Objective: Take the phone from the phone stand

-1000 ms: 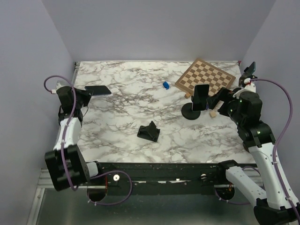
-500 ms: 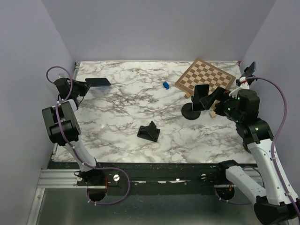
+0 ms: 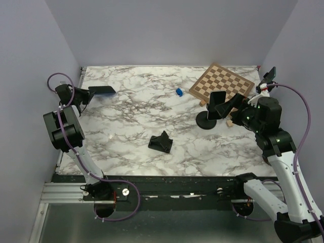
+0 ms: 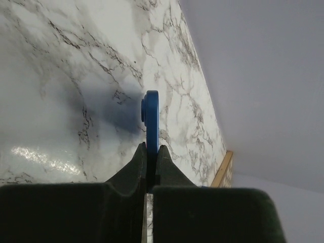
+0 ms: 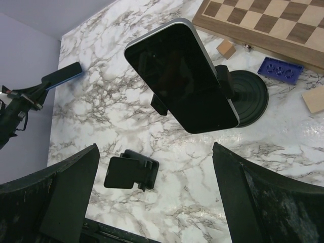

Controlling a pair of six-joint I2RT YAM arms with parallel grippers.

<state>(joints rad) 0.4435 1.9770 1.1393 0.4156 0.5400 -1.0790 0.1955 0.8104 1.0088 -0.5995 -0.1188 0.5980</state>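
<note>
Left arm (image 3: pixel 65 132) folded upright at the far left edge, wrist pointing right. Left gripper (image 3: pixel 91 91) pinched tight on a thin blue slab (image 3: pixel 103 89). Right arm (image 3: pixel 277 144) raised on the right side, wrist angled left. Right gripper (image 3: pixel 229 107) jaws spread wide, gripping nothing.

No text, label, brand, number or sign can be read anywhere; the screen of the phone (image 5: pixel 182 76) is seen dark and blank; the chessboard (image 3: pixel 221 83) is marked with plain squares only; the blue-edged slab (image 4: pixel 151 116) is seen unmarked.
</note>
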